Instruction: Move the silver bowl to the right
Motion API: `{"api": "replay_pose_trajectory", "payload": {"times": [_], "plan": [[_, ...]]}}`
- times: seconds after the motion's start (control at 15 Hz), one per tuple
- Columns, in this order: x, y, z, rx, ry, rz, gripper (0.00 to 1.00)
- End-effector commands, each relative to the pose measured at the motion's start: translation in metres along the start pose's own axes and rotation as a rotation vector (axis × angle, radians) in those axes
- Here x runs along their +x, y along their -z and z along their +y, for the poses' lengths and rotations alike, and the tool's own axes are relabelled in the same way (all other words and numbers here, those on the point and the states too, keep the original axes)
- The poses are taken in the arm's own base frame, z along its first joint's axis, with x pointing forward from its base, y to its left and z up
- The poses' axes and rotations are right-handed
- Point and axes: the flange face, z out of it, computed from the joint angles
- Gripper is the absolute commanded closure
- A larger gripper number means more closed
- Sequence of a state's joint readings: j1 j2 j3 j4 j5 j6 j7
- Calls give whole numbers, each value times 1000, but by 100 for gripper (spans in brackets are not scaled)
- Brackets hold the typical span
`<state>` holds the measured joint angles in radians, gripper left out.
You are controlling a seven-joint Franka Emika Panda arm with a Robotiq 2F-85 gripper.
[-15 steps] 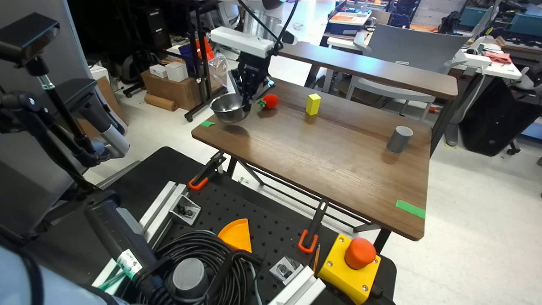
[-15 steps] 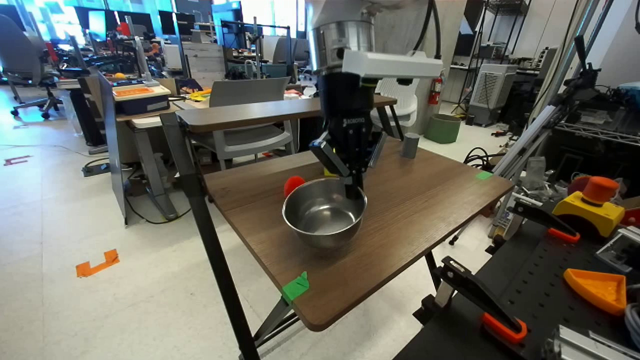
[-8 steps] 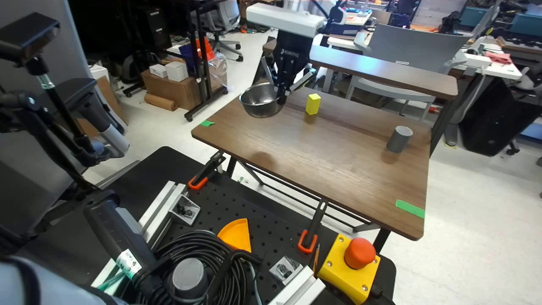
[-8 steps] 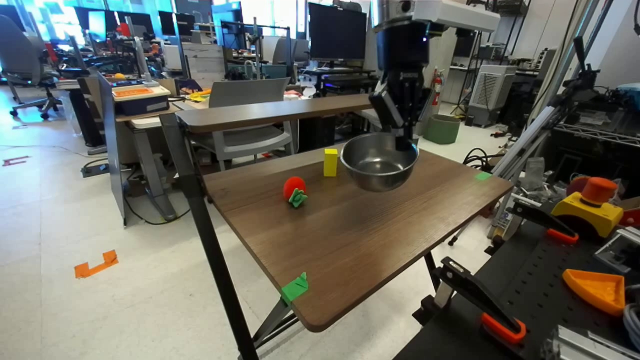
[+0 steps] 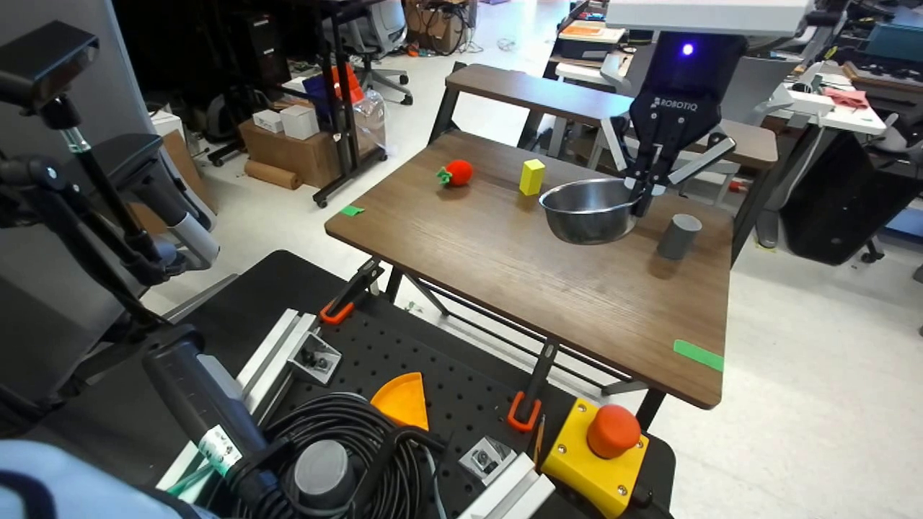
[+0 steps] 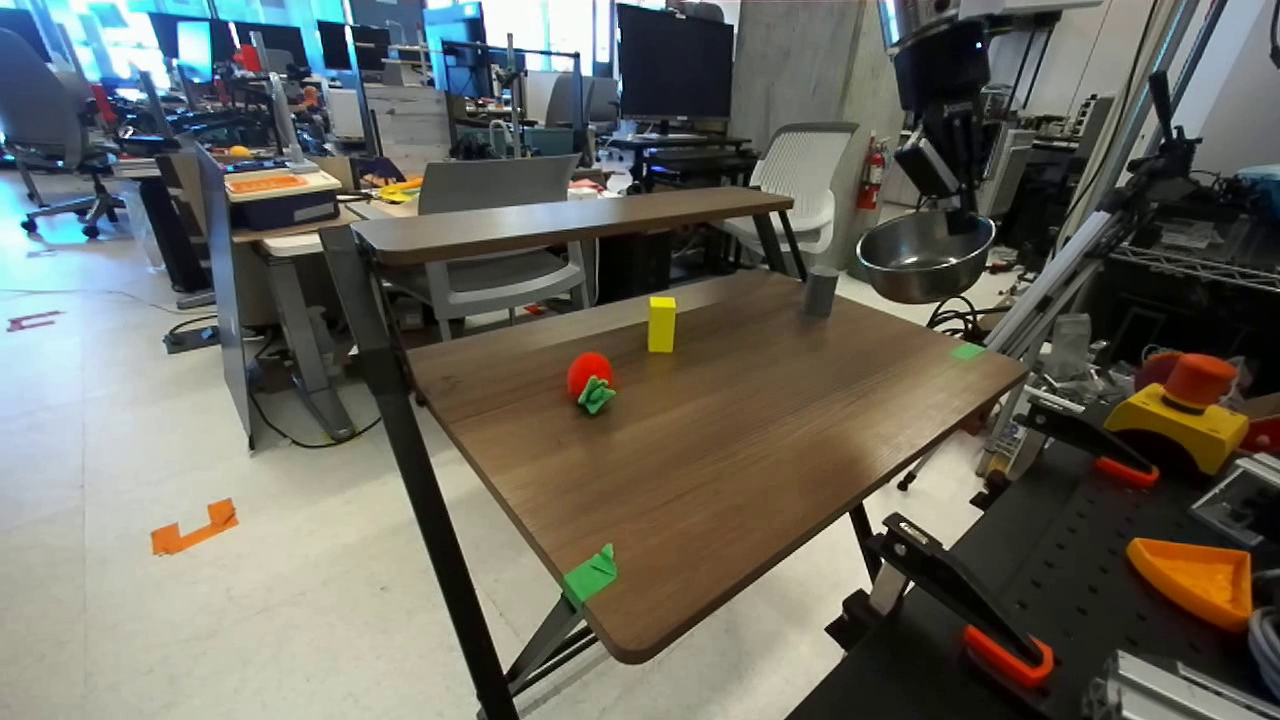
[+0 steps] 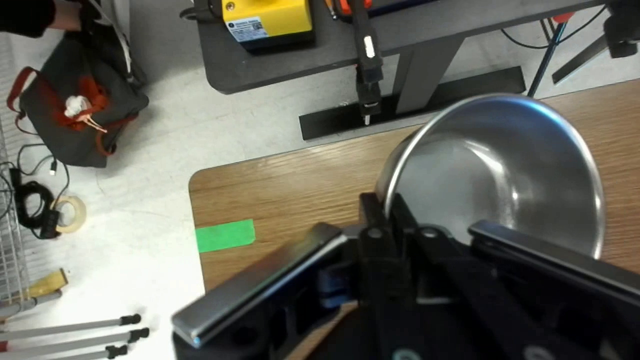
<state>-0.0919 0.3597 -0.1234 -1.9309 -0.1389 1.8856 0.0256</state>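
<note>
Jaws clamp silver bowl [image 5: 590, 220] above table [image 5: 497, 249] bearing gray cylinder [image 5: 678, 238] and yellow block [image 5: 531, 178].

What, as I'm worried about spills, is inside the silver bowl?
The wrist view shows only bare, shiny metal inside the silver bowl; the part of it behind the gripper is covered there and cannot be seen.

I'm looking round a robotics lab: black Robotiq gripper [image 7: 385, 202], perforated black workbench [image 5: 465, 389], black flat-screen monitor [image 6: 675, 65] back there!
</note>
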Motion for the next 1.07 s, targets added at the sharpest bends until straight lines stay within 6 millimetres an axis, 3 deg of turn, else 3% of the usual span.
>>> {"api": "replay_pose_trajectory", "payload": {"times": [0.0, 0.47, 0.93, 1.0], "plan": [[40, -15, 6, -31, -10, -91, 98], [97, -62, -12, -72, -84, -130, 98], [116, -87, -21, -100, -84, -174, 98], [115, -88, -22, -103, -76, -186, 69]]}}
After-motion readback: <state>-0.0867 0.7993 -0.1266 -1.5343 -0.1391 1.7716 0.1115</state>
